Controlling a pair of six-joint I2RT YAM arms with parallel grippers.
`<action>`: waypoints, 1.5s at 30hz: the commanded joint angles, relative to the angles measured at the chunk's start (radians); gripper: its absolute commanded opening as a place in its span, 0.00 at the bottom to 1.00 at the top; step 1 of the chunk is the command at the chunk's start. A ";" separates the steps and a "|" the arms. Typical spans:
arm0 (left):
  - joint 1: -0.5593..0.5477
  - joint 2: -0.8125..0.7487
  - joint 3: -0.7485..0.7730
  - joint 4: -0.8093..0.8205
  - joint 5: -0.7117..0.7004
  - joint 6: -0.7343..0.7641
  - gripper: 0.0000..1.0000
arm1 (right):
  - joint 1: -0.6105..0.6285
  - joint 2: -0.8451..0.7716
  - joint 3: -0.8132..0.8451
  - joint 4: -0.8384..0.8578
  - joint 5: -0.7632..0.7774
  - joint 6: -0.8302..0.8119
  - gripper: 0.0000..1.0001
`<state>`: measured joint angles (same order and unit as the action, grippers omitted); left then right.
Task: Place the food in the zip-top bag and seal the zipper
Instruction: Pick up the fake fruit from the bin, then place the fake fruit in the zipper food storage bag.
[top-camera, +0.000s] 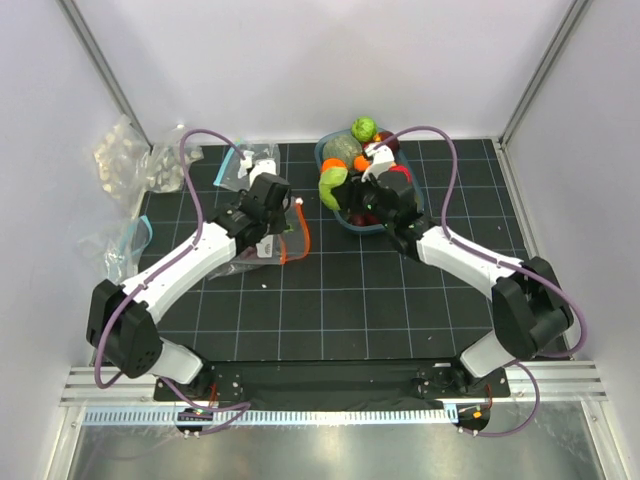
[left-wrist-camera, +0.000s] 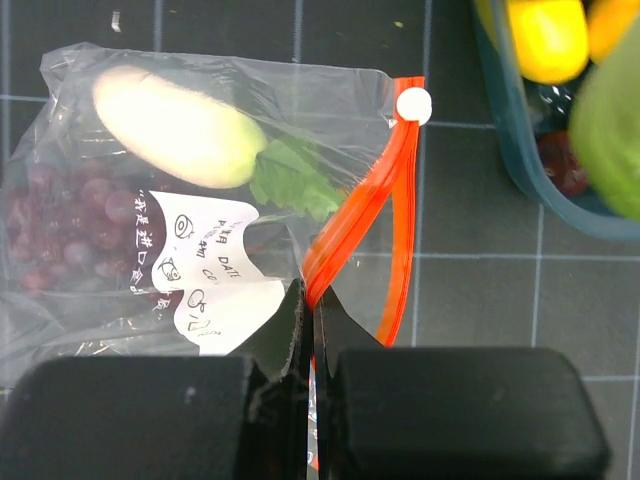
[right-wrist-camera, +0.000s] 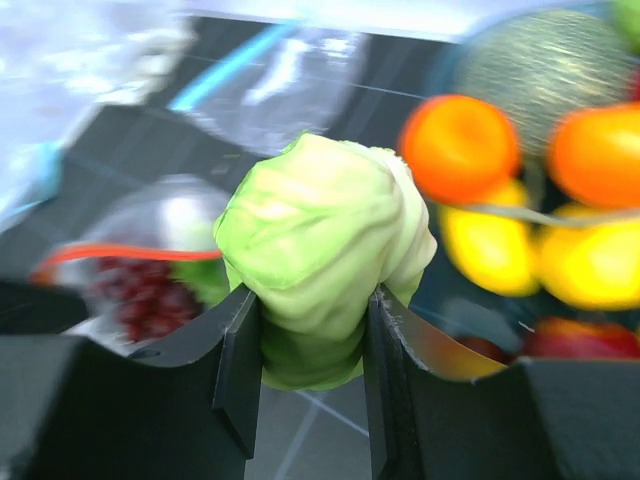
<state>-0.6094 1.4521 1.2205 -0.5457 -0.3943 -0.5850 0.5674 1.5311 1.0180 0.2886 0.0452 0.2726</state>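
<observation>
arms (top-camera: 185, 258): white links, black joints | elbows (top-camera: 125, 338): bulky black blocks | cables (top-camera: 428, 128): purple, looping | fingers (right-wrist-camera: 238, 365): black, flat | bases (top-camera: 440, 380): black

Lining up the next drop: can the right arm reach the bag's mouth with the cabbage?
Probably yes: right pincer grips the cabbage, left pincer pinches the zipper with the mouth parted, and only mat separates bin from zip-top bag.

The top view looked down on the whole desk (top-camera: 340, 300); both close wrist views shared the zip-top bag (left-wrist-camera: 320, 100).
</observation>
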 joint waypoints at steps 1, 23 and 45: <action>-0.018 -0.019 0.036 0.047 0.021 0.011 0.00 | 0.012 -0.014 -0.025 0.148 -0.299 0.017 0.07; -0.049 -0.142 -0.013 0.041 0.051 -0.018 0.00 | 0.216 0.218 -0.108 0.495 -0.442 0.069 0.07; -0.085 -0.183 -0.027 0.072 0.176 -0.035 0.00 | 0.216 0.314 -0.116 0.738 -0.521 0.148 0.08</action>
<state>-0.6834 1.3209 1.1942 -0.5423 -0.2764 -0.6018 0.7815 1.8221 0.8574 0.9092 -0.4572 0.4080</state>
